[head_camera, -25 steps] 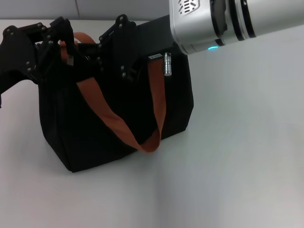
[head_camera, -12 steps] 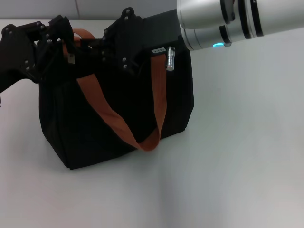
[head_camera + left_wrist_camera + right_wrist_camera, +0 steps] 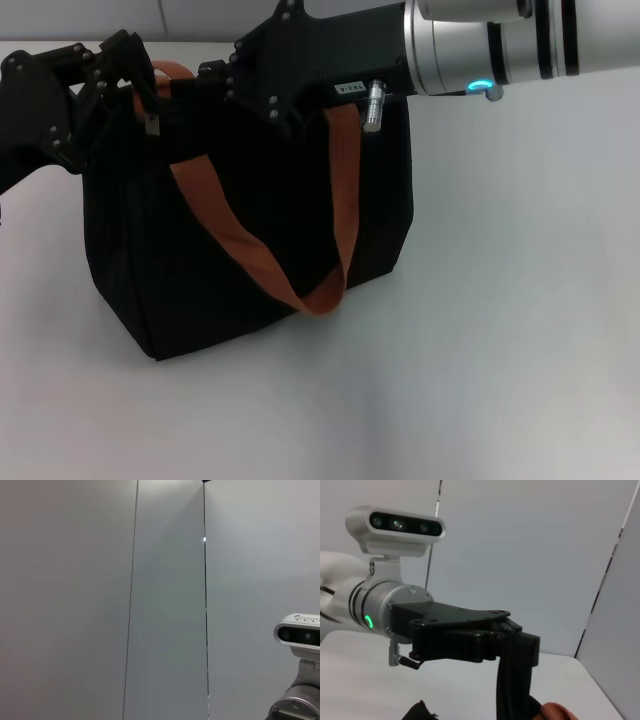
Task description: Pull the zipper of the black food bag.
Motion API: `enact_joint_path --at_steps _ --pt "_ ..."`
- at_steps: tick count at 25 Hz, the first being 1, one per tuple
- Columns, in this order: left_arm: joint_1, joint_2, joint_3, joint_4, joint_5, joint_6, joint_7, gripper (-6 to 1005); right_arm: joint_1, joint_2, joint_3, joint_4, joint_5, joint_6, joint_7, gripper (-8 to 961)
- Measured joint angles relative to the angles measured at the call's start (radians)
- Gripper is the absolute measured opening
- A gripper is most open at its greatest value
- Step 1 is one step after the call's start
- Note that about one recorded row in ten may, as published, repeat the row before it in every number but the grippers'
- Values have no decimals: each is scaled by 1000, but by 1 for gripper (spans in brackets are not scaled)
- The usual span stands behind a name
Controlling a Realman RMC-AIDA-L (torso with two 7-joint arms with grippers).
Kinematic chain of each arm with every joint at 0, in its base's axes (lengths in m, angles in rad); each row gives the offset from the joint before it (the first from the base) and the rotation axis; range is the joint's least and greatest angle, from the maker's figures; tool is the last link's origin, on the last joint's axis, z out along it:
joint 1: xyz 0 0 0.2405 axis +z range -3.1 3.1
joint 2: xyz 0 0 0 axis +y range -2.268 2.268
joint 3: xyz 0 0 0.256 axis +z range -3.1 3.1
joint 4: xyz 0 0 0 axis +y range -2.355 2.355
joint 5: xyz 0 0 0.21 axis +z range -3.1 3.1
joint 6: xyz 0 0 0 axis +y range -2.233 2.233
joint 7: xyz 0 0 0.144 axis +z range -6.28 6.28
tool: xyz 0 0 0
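The black food bag (image 3: 250, 240) stands on the white table, one orange-brown strap (image 3: 240, 250) looping down its front. My left gripper (image 3: 128, 88) holds the bag's top left edge. The right wrist view shows that same left gripper (image 3: 517, 635) clamped on a strip of black fabric (image 3: 514, 680). A small silver tab (image 3: 152, 123), seemingly the zipper pull, hangs just under its fingers. My right gripper (image 3: 222, 78) lies low across the bag's top opening; what it touches is hidden.
A silver cylindrical plug (image 3: 372, 105) sticks out of the right arm beside the bag's top right corner. Bare white table (image 3: 500, 330) lies to the right and in front. The left wrist view shows only wall panels and the right arm's camera (image 3: 300, 637).
The right arm has swung its wrist up and to the right, so its gripper lies flatter over the bag's top. The left gripper and the bag have hardly moved.
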Motion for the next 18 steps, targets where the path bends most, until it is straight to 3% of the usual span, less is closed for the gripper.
enact_joint_path --at_steps 18 --pt "23 -2 0 -1 -11 5 7 21 -136 2 24 -29 109 92 -20 -2"
